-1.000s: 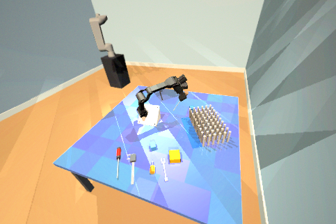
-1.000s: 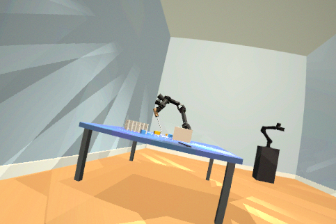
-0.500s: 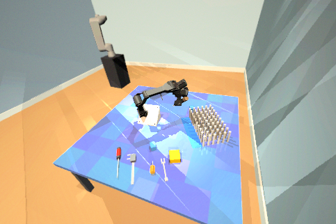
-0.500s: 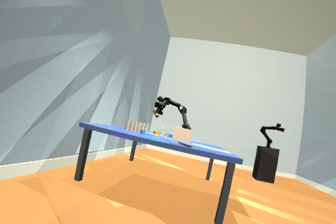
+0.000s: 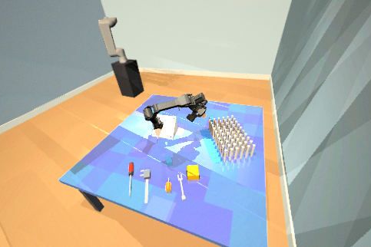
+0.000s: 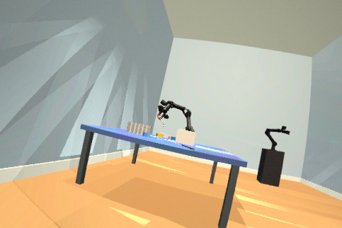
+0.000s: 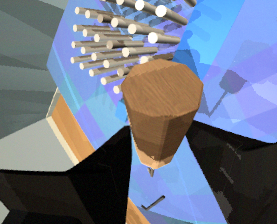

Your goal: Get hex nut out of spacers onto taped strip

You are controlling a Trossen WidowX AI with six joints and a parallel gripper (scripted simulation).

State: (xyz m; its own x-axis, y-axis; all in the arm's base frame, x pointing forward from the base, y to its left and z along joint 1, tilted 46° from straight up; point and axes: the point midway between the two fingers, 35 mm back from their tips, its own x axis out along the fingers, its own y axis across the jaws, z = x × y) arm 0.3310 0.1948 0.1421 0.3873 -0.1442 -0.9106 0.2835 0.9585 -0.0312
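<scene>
My gripper (image 5: 203, 114) (image 6: 159, 116) (image 7: 157, 128) is shut on a faceted wooden handle (image 7: 164, 90), high above the table beside the back end of the spacer field. The tool's thin shaft (image 6: 162, 122) slants down in the exterior view, its end clear of the table. The pale standing spacers (image 5: 224, 154) (image 6: 139, 128) (image 7: 166, 40) stand in close rows and look upright. The bright blue taped strip (image 5: 212, 147) (image 7: 209, 25) runs along their near side. The hex nut cannot be made out in any view.
A red-handled screwdriver (image 5: 131, 169), grey-headed tool (image 5: 147, 174), small orange tool (image 5: 168, 187) and forked tool (image 5: 182, 188) lie near the front edge. A yellow block (image 5: 193, 172), blue block (image 5: 169, 161) and white box (image 5: 171, 130) stand nearby. A dark L-shaped piece (image 7: 154, 202) shows below the handle.
</scene>
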